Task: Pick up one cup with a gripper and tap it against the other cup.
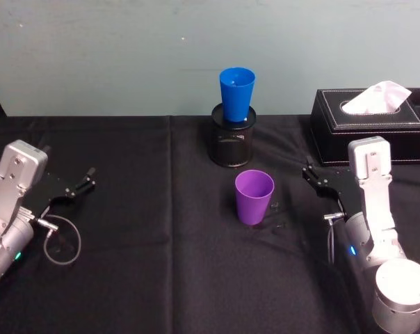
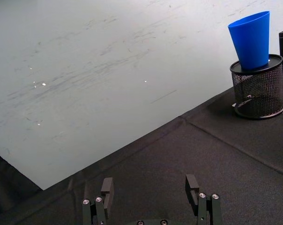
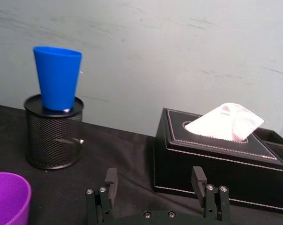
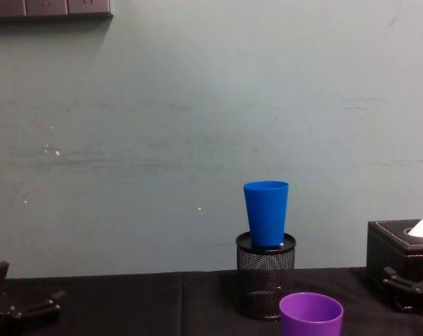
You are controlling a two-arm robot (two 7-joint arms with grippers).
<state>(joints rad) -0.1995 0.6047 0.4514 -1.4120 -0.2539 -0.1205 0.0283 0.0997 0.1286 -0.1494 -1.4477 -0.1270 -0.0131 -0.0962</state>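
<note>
Your purple cup (image 1: 254, 196) stands upright on the black tablecloth (image 1: 161, 264), in front of the blue cup (image 1: 236, 94), which sits on the closed top of the black mesh pen holder (image 1: 232, 142). Your right gripper (image 1: 311, 175) hovers to the purple cup's right, well apart, fingers spread and empty, beside the tissue box (image 1: 370, 125). Your left gripper (image 1: 81, 186) rests far left, also spread.
</note>
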